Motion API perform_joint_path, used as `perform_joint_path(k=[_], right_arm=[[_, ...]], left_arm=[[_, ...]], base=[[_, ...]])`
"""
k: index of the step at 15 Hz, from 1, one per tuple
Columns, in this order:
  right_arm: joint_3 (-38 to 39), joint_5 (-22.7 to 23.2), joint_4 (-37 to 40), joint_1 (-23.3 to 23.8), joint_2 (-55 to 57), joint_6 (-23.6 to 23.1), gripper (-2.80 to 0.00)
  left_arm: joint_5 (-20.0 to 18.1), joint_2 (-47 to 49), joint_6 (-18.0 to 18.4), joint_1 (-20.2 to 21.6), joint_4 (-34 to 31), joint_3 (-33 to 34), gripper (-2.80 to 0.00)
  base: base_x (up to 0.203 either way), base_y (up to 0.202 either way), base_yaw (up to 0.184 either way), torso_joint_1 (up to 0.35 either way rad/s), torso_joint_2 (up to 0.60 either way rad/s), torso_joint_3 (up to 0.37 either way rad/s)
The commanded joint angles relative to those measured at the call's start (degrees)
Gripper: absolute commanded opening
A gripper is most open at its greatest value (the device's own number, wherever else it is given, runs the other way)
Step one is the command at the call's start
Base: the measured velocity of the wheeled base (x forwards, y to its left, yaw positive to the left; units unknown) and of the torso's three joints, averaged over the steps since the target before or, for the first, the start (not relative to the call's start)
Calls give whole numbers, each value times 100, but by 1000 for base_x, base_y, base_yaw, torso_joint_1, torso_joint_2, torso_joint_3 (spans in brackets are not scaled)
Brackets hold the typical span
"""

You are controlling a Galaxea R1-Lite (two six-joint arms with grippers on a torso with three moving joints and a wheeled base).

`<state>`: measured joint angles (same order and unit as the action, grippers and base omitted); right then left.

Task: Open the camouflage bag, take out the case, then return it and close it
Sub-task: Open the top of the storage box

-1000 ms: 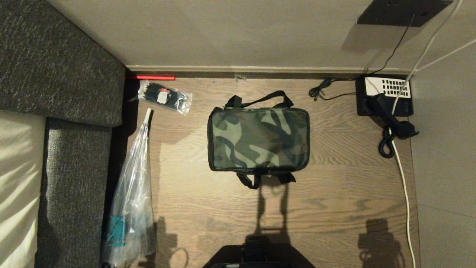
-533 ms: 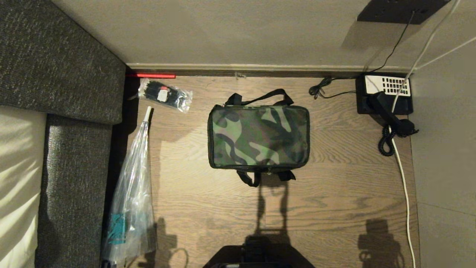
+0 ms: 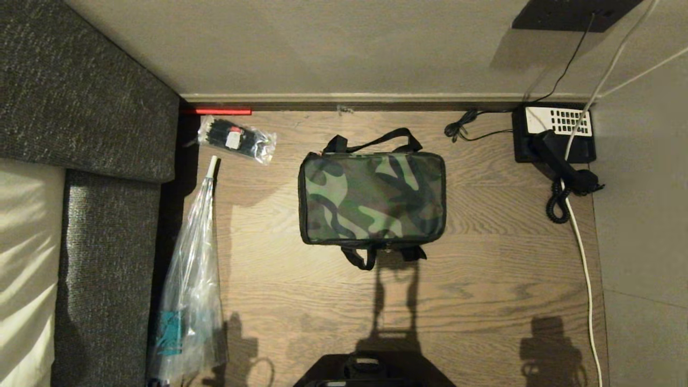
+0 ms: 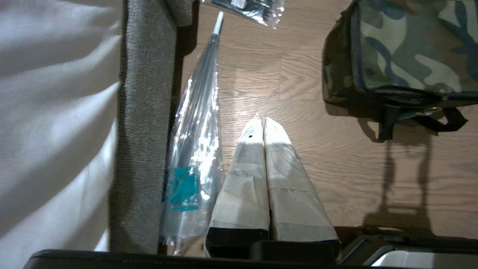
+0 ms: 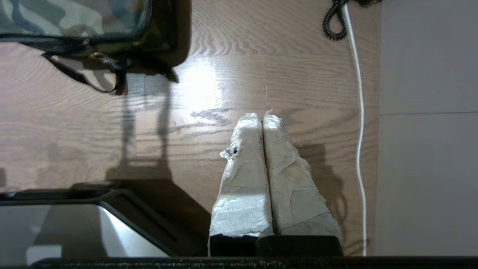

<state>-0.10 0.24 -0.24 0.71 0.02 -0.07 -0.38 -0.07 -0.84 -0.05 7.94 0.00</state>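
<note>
One camouflage bag [image 3: 372,198] lies flat and closed near the middle of a wooden floor [image 3: 473,279], its long axis running left to right in the head view, one black strap [image 3: 372,142] arching toward the wall side and a second strap end [image 3: 361,260] trailing toward the robot. The case cannot be seen from any view. Two clear plastic things sit to the bag's left: a small bag of black cable ties [image 3: 236,140] near the wall and a long folded plastic umbrella [image 3: 189,279] with a teal label along the floor's left edge, beside a grey upholstered seat [image 3: 91,107]. One black desk telephone [image 3: 554,141] stands at the far right corner, its handset apparently off the cradle, with a white cable [image 3: 585,279] running down the right edge. The left gripper [image 4: 263,121] hangs over the floor between the long plastic umbrella and the camouflage bag, its taped fingers pressed together on nothing. The right gripper [image 5: 262,116] hangs over bare wood well clear of the bag, likewise fully closed and empty.
</note>
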Motion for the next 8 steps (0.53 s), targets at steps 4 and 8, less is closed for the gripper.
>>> perform_joint_path(k=[4, 8], right_arm=[[1, 2, -2, 17, -29, -1, -280], [1, 2, -2, 8, -29, -1, -280]], left_arm=[[3, 7, -4, -4, 6, 229, -280], [3, 7, 40, -4, 15, 229, -280]], base=[[1, 163, 2, 3, 2, 4], [0, 104, 1, 2, 2, 2]])
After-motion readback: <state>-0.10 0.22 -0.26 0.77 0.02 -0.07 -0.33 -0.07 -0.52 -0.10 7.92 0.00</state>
